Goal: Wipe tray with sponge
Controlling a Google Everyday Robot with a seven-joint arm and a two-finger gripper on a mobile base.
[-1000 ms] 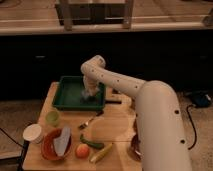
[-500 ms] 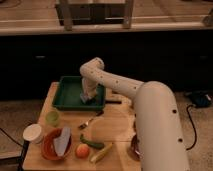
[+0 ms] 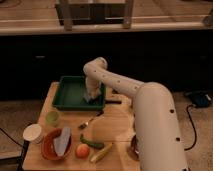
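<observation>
A green tray (image 3: 67, 90) sits at the back of the wooden table. My white arm reaches over from the right and bends down into the tray's right half. The gripper (image 3: 91, 94) is low inside the tray, near its right wall. A pale sponge (image 3: 89, 97) seems to lie under the gripper, against the tray floor; its outline is hard to separate from the gripper.
On the table in front of the tray are a green cup (image 3: 52, 118), a white cup (image 3: 32, 133), a red bowl (image 3: 47, 150) holding a grey item, an orange fruit (image 3: 82, 150), a green vegetable (image 3: 92, 142), a yellow one (image 3: 101, 152) and a spoon (image 3: 89, 121).
The gripper has moved slightly down inside the tray. Nothing else on the table has moved.
</observation>
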